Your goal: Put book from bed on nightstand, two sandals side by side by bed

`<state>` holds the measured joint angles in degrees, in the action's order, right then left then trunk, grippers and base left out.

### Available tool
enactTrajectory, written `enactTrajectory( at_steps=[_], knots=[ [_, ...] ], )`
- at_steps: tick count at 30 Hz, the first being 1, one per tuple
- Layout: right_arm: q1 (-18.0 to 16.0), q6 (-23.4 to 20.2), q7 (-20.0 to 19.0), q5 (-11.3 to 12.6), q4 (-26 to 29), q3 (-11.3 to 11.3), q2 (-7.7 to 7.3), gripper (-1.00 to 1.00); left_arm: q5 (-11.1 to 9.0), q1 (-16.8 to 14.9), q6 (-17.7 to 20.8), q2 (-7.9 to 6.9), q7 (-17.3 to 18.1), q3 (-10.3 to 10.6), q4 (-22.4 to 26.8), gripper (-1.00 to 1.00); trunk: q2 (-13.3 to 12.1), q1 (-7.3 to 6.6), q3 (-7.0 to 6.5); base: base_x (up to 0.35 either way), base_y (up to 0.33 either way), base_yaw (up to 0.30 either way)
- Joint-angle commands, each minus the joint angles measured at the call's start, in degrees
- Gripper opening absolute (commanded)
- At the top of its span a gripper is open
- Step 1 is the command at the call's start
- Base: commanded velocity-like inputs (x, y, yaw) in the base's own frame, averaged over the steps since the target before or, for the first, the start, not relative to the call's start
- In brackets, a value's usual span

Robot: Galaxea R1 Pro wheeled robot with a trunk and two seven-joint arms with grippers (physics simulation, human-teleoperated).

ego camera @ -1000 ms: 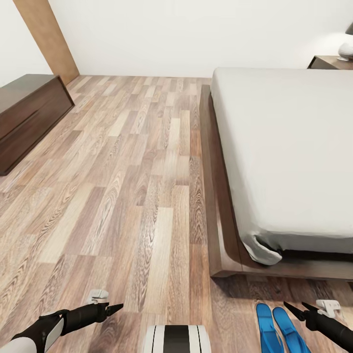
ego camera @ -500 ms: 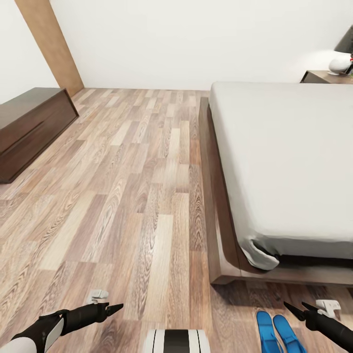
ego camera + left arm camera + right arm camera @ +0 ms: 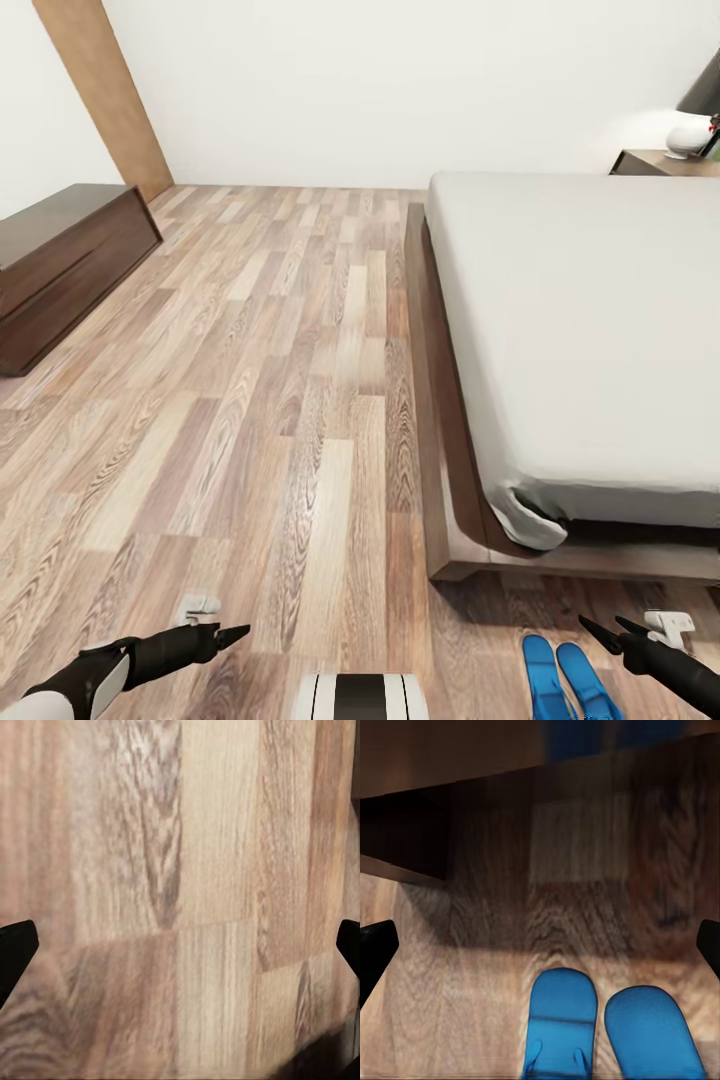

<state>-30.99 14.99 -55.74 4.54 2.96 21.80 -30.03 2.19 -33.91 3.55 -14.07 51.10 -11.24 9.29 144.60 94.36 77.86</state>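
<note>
Two blue sandals (image 3: 562,680) lie side by side on the wood floor just off the corner of the bed (image 3: 590,340), by its dark frame. In the right wrist view both sandals (image 3: 607,1024) lie straight ahead between the fingertips, with the bed frame (image 3: 510,795) beyond them. My right gripper (image 3: 604,628) hovers open just beside the sandals, holding nothing. Over bare planks at the lower left, my left gripper (image 3: 236,632) is open and empty too. One nightstand (image 3: 660,161) stands at the far right beside the bed. The book is out of view.
A low dark cabinet (image 3: 60,260) stands along the left wall, and a tall wooden panel (image 3: 100,90) leans up in the far left corner. A white rounded object (image 3: 688,135) sits on the nightstand. Wide plank floor (image 3: 270,380) stretches between cabinet and bed.
The whole view has shifted slightly, so the camera moved. The sandals sit lower in the picture. My left arm has dipped a little; both grippers stay open.
</note>
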Motion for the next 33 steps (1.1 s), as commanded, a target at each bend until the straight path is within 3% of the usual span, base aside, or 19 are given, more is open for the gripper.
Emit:
enactTrajectory(
  at_steps=[1, 12, 19, 33],
  knots=[
    [-0.04, 0.23, -0.16, 0.47, -0.11, -0.36, -0.03, 1.0, 0.23, -0.02, 0.16, 0.01, -0.15, -0.41, -0.12, 1.0, 0.02, -0.03, 0.04, -0.228, 0.0, 0.0],
    [-0.04, 0.25, -0.16, 0.47, -0.12, -0.36, -0.03, 1.0, 0.18, -0.02, -0.81, 0.15, -2.03, -0.36, -0.67, 1.0, 0.02, -0.03, 0.04, -0.295, 0.0, 0.0],
    [-0.04, 0.23, -0.16, 0.47, -0.1, -0.36, -0.03, 1.0, 0.2, -0.02, -0.84, 0.28, -2.13, -0.42, -0.68, 1.0, 0.02, -0.03, 0.04, -0.053, 0.0, 0.0],
    [-0.04, 0.22, -0.29, 0.47, -0.13, -0.36, -0.03, 1.0, 0.18, -0.02, -0.83, 0.29, -2.14, -0.44, -0.68, 1.0, -0.17, -0.39, -3.06, -0.001, 0.0, 0.0]
  ],
)
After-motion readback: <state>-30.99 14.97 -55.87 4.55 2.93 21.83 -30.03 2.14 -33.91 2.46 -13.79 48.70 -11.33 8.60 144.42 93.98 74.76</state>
